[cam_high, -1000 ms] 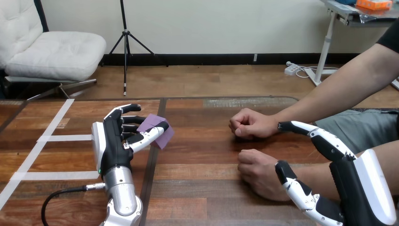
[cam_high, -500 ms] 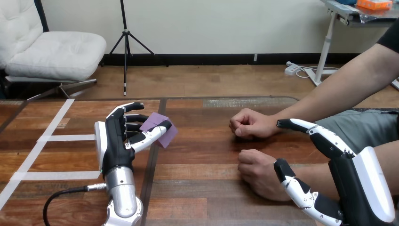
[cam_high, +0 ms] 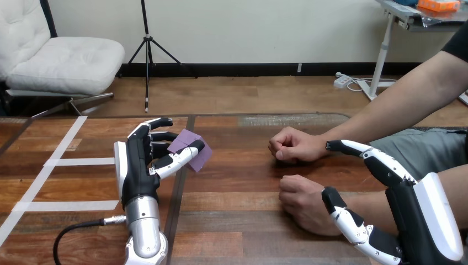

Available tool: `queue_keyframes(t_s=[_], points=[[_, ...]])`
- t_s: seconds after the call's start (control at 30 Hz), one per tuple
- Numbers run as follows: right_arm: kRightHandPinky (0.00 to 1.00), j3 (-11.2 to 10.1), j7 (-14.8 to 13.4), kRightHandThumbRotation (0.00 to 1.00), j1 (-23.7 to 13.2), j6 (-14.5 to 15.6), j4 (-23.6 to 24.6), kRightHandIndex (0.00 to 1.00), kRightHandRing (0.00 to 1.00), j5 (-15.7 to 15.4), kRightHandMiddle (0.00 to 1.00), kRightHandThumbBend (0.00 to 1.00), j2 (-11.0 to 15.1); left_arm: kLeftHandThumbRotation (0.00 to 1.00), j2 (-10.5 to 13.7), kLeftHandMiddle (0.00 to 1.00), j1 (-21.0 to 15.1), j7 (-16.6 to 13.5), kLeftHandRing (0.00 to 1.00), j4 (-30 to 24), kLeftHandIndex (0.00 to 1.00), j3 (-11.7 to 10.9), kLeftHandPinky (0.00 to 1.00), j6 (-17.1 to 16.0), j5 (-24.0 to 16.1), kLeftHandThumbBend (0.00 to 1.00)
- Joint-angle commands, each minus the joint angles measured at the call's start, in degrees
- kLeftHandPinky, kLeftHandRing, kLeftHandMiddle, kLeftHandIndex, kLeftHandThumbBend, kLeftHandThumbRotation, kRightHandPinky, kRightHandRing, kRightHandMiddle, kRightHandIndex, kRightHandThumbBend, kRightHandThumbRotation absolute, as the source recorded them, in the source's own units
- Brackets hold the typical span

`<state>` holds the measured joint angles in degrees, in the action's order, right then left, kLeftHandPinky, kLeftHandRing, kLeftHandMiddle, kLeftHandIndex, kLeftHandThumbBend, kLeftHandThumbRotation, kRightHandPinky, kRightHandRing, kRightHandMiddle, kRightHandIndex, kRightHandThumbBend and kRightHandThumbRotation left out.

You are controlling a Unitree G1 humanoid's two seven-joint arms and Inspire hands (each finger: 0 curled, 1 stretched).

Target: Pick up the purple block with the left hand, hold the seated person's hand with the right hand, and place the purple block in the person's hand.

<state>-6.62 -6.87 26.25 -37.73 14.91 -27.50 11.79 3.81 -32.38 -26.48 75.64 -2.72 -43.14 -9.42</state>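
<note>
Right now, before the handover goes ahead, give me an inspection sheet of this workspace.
surface: wooden table, white tape lines at its left.
job's things: purple block held in the left hand; the person's nearer hand and farther hand rest on the table as fists.
clutter: nothing seen.
hands: left hand shut on the block, fingers and thumb pinching it; right hand open, thumb by the nearer wrist and fingers by the farther one, not closed round either.
cables: nothing seen among the job's things.
surroundings: person seated at the table's right side.
</note>
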Motion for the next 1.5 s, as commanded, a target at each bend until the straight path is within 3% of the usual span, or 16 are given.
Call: queue_keyframes(t_s=[0.0, 0.33, 0.63, 0.83, 1.13, 1.47], points=[[0.83, -0.52, -0.09, 0.49, -3.76, 0.44, 0.18, 0.77, 0.81, -0.13, 0.80, 0.45, 1.47, 0.00, -0.42, 0.52, -1.35, 1.08, 0.50, -3.69, 0.63, -0.45, 0.53, -2.59, 0.65, 0.72], [0.84, -1.16, 0.50, 0.50, -3.95, 2.71, 1.43, 0.79, 0.82, -1.15, 0.82, 0.47, 2.16, 0.00, -0.93, 0.53, -0.31, 2.56, 0.50, -4.60, 0.63, -0.44, 0.54, -4.82, 0.82, 0.71], [0.85, -1.39, 1.53, 0.49, -4.26, 5.22, 2.75, 0.81, 0.84, -1.12, 0.84, 0.51, 3.75, 0.00, -1.67, 0.52, 0.76, 3.68, 0.50, -5.69, 0.63, -0.41, 0.55, -6.42, 1.22, 0.72], [0.87, -2.05, 2.38, 0.48, -4.55, 7.22, 3.78, 0.83, 0.85, -2.67, 0.86, 0.54, 5.46, 0.00, -2.11, 0.53, 1.63, 4.62, 0.50, -6.54, 0.63, -0.35, 0.55, -7.70, 1.35, 0.72], [0.92, -3.08, 5.16, 0.40, -4.95, 10.98, 5.71, 0.87, 0.89, -4.39, 0.89, 0.60, 8.62, 0.00, -3.10, 0.52, 2.88, 6.40, 0.50, -7.73, 0.63, -0.71, 0.55, -9.18, 2.11, 0.73], [0.97, -4.28, 9.43, 0.34, -5.73, 17.17, 8.26, 0.89, 0.93, -9.03, 0.92, 0.66, 11.98, 0.00, -3.57, 0.51, 4.17, 7.01, 0.49, -8.63, 0.63, -0.24, 0.56, -11.33, 1.70, 0.73]])
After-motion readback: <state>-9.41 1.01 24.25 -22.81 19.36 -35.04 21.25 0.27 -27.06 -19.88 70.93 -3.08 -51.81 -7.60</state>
